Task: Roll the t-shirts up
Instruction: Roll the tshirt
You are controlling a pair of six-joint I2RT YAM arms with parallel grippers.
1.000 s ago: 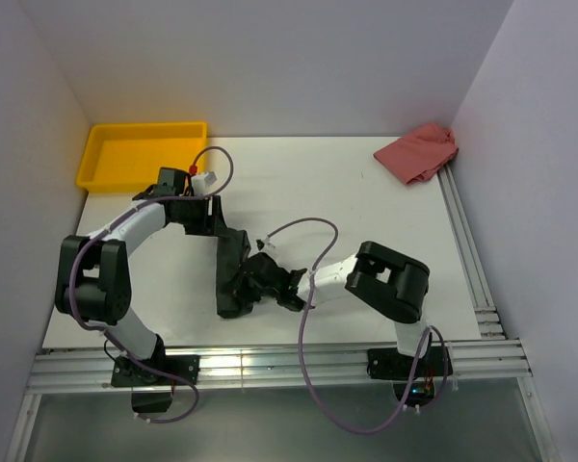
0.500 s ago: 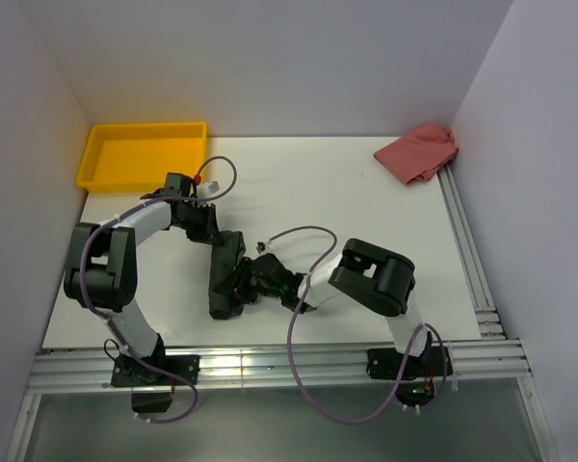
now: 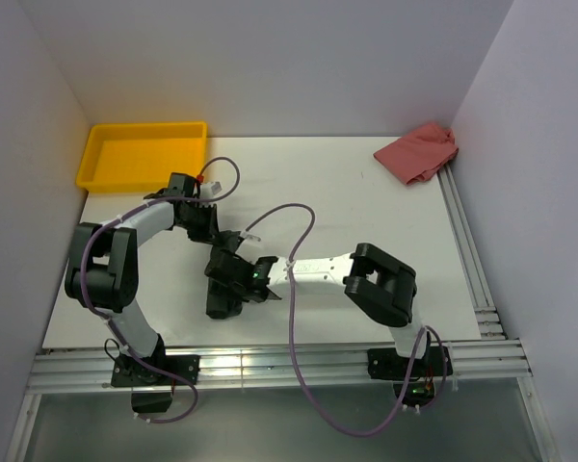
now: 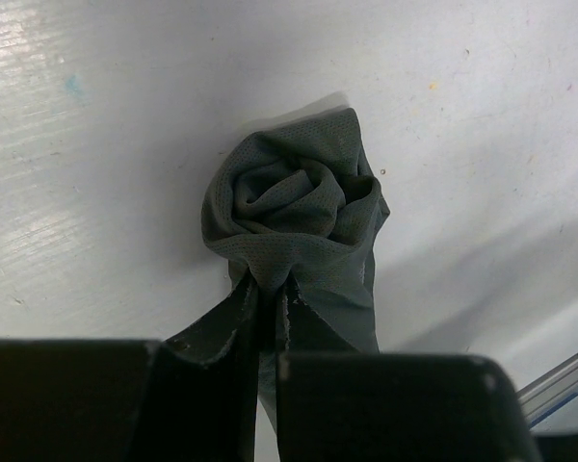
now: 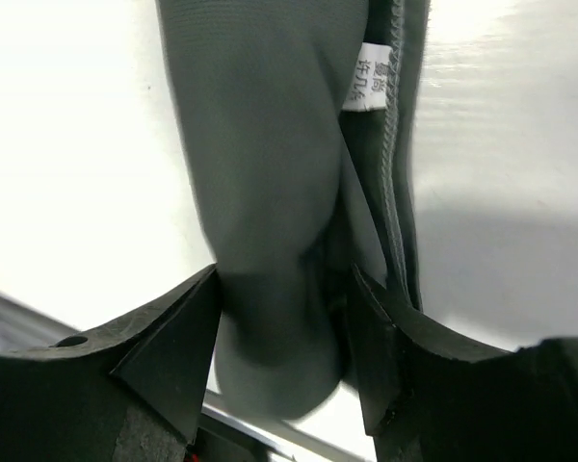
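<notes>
Left wrist: rolled t-shirt point(image 4: 299, 207) edge inside closed left claw point(image 4: 272, 287).

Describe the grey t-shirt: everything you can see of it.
The t-shirt is dark grey, a fine, slightly meshy knit, rolled into a loose tube that lies on the white table, towards its near edge. One end shows the spiral of the roll; there the left gripper pinches a fold of cloth. Farther along, a small white printed label and a stitched hem show, and the right gripper straddles the roll with its jaws open.
</notes>
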